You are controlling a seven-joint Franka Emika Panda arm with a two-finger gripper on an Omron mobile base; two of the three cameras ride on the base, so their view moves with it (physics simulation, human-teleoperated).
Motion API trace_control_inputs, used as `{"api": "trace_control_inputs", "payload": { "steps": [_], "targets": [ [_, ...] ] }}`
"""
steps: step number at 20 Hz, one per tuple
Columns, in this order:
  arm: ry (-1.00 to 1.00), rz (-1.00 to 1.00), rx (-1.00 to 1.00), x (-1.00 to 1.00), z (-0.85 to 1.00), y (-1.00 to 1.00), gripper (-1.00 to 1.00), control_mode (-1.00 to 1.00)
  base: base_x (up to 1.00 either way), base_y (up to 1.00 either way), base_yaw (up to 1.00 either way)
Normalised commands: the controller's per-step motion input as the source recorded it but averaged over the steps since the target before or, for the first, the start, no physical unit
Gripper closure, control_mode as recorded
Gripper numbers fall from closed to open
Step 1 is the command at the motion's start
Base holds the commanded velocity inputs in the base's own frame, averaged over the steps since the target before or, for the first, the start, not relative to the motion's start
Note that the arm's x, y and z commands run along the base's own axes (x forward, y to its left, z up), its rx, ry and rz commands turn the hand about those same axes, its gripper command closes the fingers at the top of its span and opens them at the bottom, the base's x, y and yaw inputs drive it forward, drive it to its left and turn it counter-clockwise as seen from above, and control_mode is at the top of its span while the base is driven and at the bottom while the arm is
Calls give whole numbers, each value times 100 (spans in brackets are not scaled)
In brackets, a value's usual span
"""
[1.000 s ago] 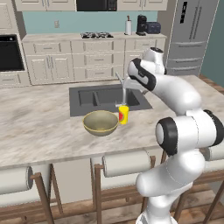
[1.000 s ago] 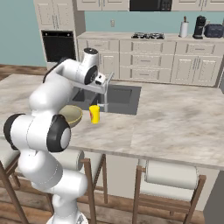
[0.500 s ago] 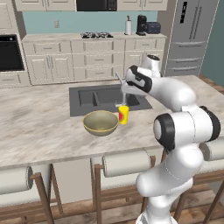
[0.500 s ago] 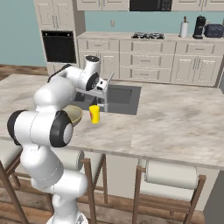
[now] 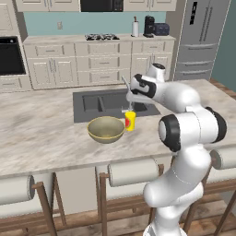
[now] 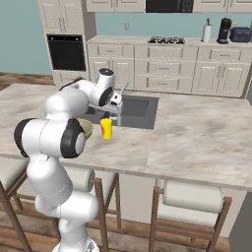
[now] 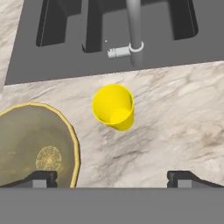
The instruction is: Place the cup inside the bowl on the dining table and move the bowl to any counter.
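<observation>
The yellow cup (image 7: pixel 113 107) stands upright on the dining table (image 5: pixel 41 133), just in front of the dark sink (image 5: pixel 103 103) and its faucet (image 7: pixel 133 30). The olive-tan bowl (image 5: pixel 106 129) sits right beside the cup (image 5: pixel 130 120), to its left, and holds nothing. My gripper (image 5: pixel 130 109) hangs open a little above the cup, pointing down, with nothing between its fingertips (image 7: pixel 41 179). From the right base view the cup (image 6: pixel 106 128) is in plain sight below the gripper (image 6: pixel 112 114), while my arm hides most of the bowl (image 6: pixel 87 129).
Stools (image 5: pixel 133 171) line the near edge of the table. The counter (image 5: pixel 69 39) with a stovetop (image 5: pixel 100 37) and a coffee maker (image 5: pixel 148 26) runs along the teal back wall, across a floor gap. A fridge (image 5: pixel 200 41) stands at the far right.
The hand has swung down and inward over the last second and now hangs above the cup. The jaws stay wide. Cup and bowl have not moved.
</observation>
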Motion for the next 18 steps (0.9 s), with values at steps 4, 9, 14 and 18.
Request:
{"api": "trace_control_inputs", "payload": {
  "steps": [4, 9, 14, 18],
  "targets": [
    [0, 0, 0, 14, -23, -1, -100, -100, 0, 0, 0],
    [0, 0, 0, 18, -25, -3, -100, -100, 0, 0, 0],
    [0, 0, 0, 19, -22, -1, -100, -100, 0, 0, 0],
    [0, 0, 0, 24, -18, -1, -100, -100, 0, 0, 0]
  ]
}}
